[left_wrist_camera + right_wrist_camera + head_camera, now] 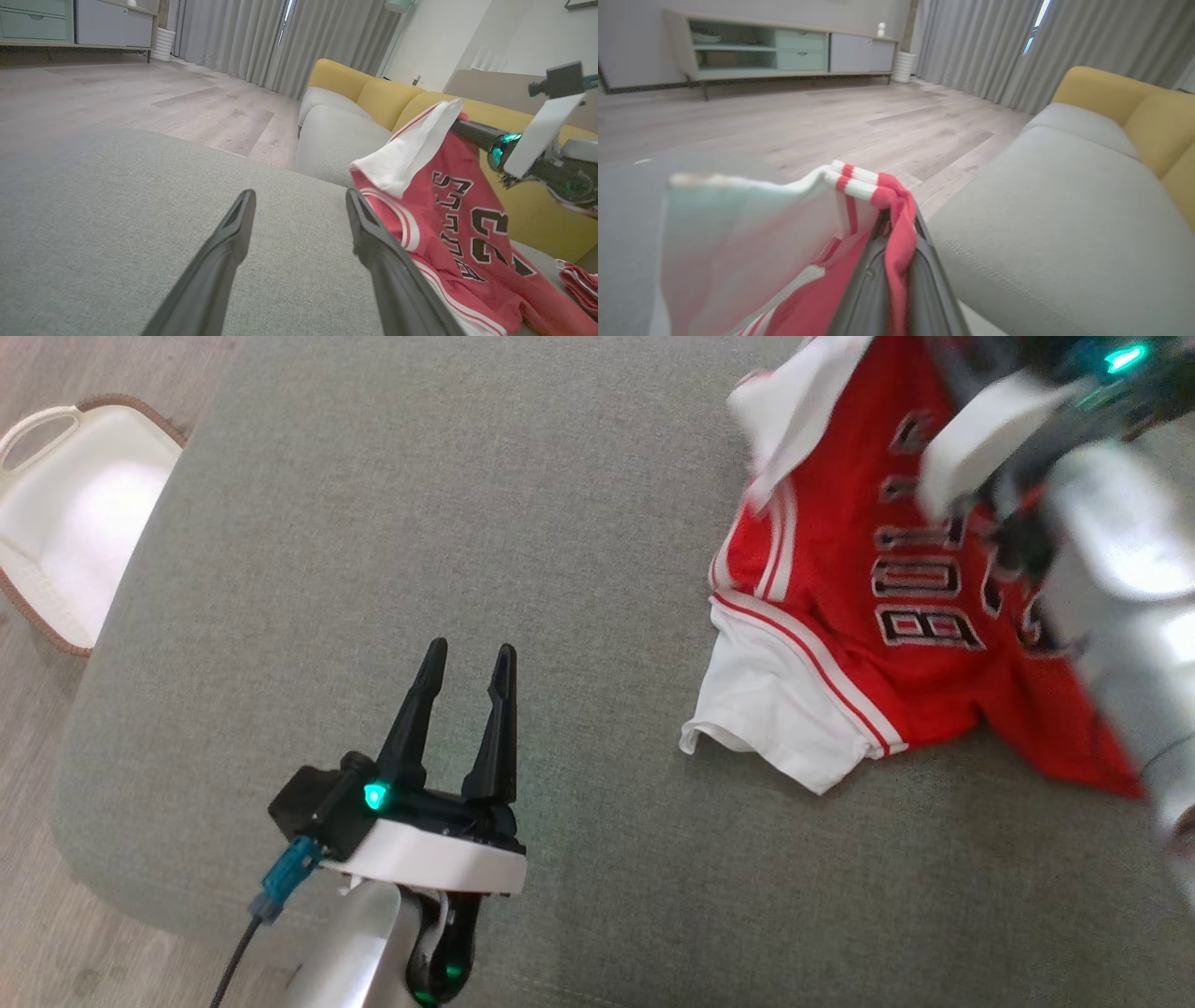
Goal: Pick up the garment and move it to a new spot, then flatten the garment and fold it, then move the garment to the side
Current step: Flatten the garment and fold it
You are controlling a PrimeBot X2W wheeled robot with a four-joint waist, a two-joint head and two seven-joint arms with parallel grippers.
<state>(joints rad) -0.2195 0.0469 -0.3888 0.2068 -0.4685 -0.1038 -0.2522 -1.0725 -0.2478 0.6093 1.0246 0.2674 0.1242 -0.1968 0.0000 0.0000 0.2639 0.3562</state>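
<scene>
With the right claw clenched on the red jersey, left claw released, lift it clear of the grey cushion before carrying toward its left edge.

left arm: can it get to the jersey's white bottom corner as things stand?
Probably yes. The left gripper is open, and bare grey cushion lies between it and the jersey, including its white corner. The right gripper is shut on the jersey's upper edge, off that path.
</scene>
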